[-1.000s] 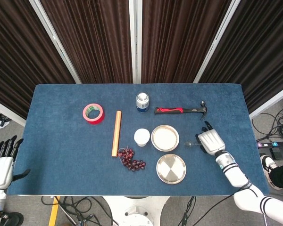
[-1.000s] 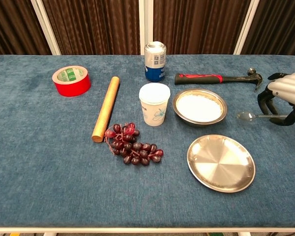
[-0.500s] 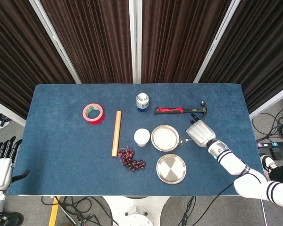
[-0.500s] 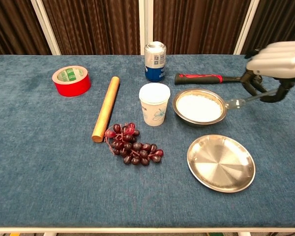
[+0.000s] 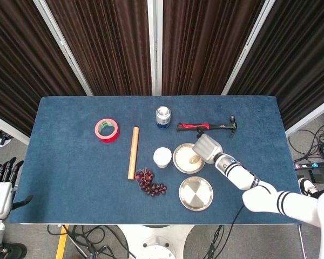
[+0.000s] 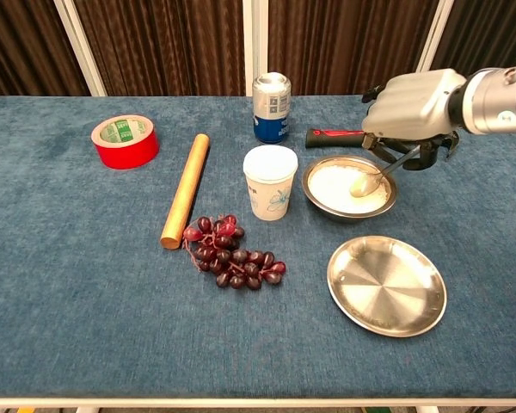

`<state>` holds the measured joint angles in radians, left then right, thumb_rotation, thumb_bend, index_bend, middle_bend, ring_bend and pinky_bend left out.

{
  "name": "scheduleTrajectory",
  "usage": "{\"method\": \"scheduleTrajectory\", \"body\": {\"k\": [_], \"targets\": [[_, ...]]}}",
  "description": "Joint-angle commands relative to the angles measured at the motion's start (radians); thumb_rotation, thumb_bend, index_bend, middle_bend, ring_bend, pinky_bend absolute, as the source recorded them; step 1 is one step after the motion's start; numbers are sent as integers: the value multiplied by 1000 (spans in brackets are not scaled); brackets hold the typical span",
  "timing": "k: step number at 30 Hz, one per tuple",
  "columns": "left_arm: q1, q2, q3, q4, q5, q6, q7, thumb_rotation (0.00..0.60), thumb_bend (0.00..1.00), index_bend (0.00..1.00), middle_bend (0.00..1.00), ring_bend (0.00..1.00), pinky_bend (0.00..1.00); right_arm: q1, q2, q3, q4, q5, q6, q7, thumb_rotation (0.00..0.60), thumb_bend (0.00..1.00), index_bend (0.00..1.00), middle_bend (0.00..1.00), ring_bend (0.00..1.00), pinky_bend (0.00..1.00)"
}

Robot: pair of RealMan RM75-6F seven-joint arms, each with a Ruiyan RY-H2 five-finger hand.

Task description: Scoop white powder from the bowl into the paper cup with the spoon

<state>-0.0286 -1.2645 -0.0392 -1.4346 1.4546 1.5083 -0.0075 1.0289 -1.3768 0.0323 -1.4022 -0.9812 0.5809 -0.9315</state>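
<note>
Nearest, a shallow polished steel plate [image 6: 386, 285] is seen below the right hand [image 6: 410, 105]. The slim metal spoon [image 6: 374, 175] is pinched in that hand's curled fingers, its tip lowered into the round metal bowl of white powder [image 6: 348, 188]. The white paper cup [image 6: 270, 181] stands left of the bowl. The left hand [image 5: 1, 186] hangs off-table, fingers apart, holding nothing.

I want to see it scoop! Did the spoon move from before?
Yes. The spoon, held by the right hand, went leftward from in front of the hammer head to the bowl, its tip now in the powder.
</note>
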Motion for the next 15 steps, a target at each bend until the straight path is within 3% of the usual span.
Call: {"method": "scheduleTrajectory", "body": {"k": [1, 8, 15], "targets": [[1, -1, 1, 4, 0, -1, -3, 600, 104, 140, 98, 45, 42, 53, -37, -48, 17, 84, 41, -92, 600, 327, 629, 610, 233, 0], [1, -9, 1, 21, -2, -6, -17, 600, 105, 140, 98, 45, 42, 101, -82, -101, 19, 163, 126, -218, 600, 327, 629, 610, 233, 0], [4, -16, 3, 33, -2, -6, -27, 600, 104, 140, 98, 45, 42, 131, -125, -123, 20, 209, 148, -244, 600, 327, 629, 610, 233, 0]]}}
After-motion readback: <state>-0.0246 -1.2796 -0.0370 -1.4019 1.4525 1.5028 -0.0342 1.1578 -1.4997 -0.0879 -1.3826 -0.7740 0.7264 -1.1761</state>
